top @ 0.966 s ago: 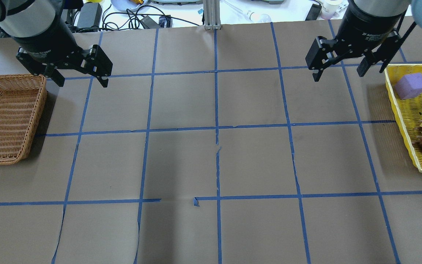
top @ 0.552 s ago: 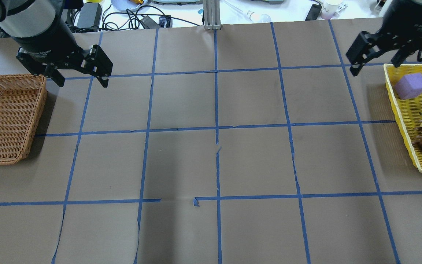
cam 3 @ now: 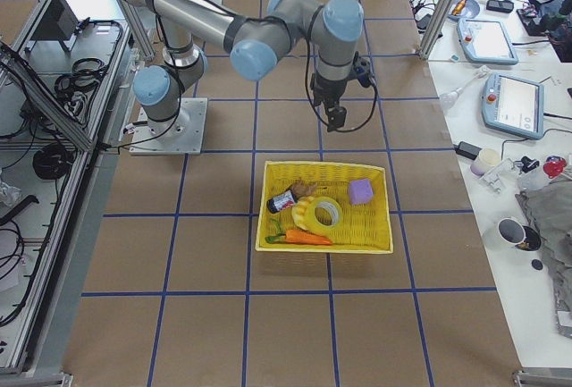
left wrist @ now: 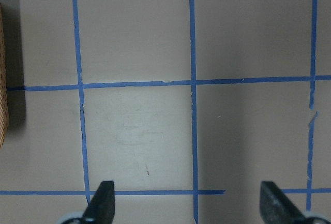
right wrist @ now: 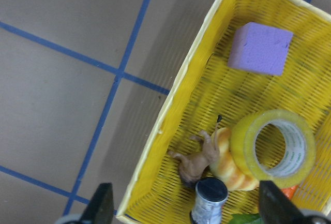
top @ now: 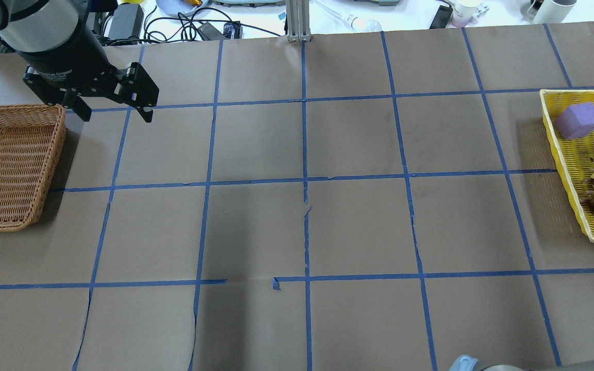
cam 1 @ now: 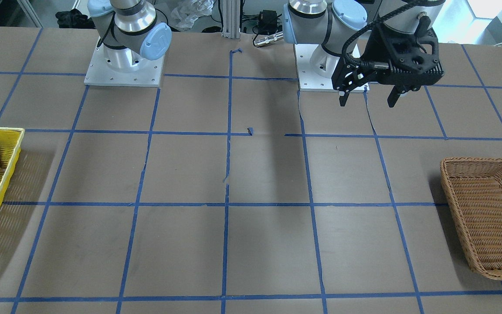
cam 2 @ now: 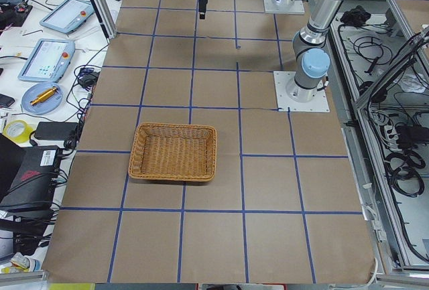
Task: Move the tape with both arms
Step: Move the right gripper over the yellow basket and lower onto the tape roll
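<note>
Transl. yellow tape (right wrist: 243, 149) (pale core)

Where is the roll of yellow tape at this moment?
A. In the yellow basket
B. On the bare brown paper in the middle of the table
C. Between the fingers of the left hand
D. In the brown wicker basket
A: the right wrist view shows the tape inside the yellow basket, in the same basket as the purple block.

Small white print (top: 55, 75) on the black cylindrical body of the left gripper (top: 117, 115) read "Gripper" — its other words were too blurred.
</note>
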### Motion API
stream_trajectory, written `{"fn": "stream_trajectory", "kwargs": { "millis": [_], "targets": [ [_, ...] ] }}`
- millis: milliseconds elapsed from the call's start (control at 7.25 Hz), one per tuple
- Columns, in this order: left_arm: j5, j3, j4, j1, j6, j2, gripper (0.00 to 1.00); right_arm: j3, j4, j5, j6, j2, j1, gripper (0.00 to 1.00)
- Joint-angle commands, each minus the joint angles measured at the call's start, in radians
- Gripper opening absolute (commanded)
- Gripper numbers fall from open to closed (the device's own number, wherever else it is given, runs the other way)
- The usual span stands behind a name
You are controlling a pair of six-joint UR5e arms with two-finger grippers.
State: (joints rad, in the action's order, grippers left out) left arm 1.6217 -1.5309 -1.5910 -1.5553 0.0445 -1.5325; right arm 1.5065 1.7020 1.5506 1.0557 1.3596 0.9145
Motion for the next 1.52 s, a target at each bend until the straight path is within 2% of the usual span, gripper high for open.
{"fn": "stream_trajectory", "kwargs": {
  "millis": [0, 138, 414, 552, 966, 1103, 1241, 1379],
  "targets": [
    [0.000, 0.000, 0.000, 0.000, 0.000, 0.000, 1.00, 0.004, 0.187, -0.027, 0.087, -0.173, -0.065, 1.00],
    [0.000, 0.000, 0.000, 0.000, 0.000, 0.000, 1.00, 0.004, 0.290, -0.014, 0.089, -0.235, -0.069, 1.00],
    [0.000, 0.000, 0.000, 0.000, 0.000, 0.000, 1.00, 0.004, 0.304, 0.008, 0.079, -0.296, -0.080, 1.00],
    [0.000, 0.000, -0.001, 0.000, 0.000, 0.000, 1.00, 0.006, 0.304, 0.046, 0.078, -0.319, -0.083, 1.00],
    [0.000, 0.000, 0.000, 0.001, 0.000, 0.000, 1.00, 0.079, 0.304, 0.060, 0.055, -0.326, -0.107, 1.00],
    [0.001, 0.000, -0.001, 0.000, 0.000, 0.000, 1.00, 0.083, 0.304, 0.072, 0.053, -0.323, -0.109, 0.96],
    [0.000, 0.000, 0.000, 0.001, 0.000, 0.000, 1.00, 0.080, 0.304, 0.130, 0.049, -0.320, -0.108, 0.76],
    [0.001, 0.000, 0.000, 0.001, 0.000, 0.000, 1.00, 0.072, 0.304, 0.140, 0.047, -0.315, -0.109, 0.29]
  ]
}}
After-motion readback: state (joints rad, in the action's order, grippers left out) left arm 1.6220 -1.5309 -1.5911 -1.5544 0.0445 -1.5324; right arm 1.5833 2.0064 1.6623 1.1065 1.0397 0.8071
